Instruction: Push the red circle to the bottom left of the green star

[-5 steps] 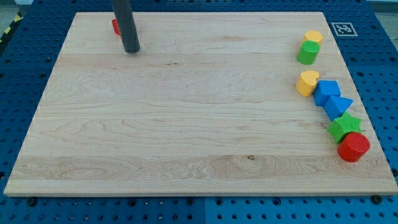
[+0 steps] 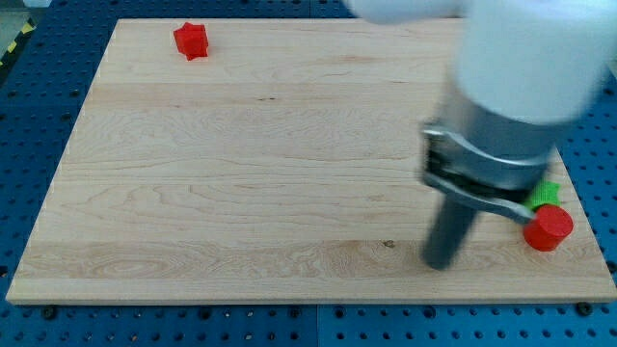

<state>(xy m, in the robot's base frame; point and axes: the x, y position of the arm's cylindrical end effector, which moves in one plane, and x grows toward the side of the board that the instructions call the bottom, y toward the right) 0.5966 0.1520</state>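
The red circle [image 2: 549, 228] lies near the board's lower right edge. The green star [image 2: 545, 194] touches it from above and is partly hidden behind the arm; a good part of it shows. My rod comes down from the large white and grey arm body at the view's right. My tip [image 2: 441, 262] rests on the board to the left of the red circle and a little lower, clearly apart from it.
A red star-shaped block [image 2: 191, 40] lies at the board's top left. The wooden board [image 2: 241, 173] sits on a blue pegboard table. The arm body [image 2: 511, 96] hides the board's right side and any blocks there.
The arm has swept from the top left, beside the red star block, to the lower right. It now covers the yellow, green and blue blocks on the right.
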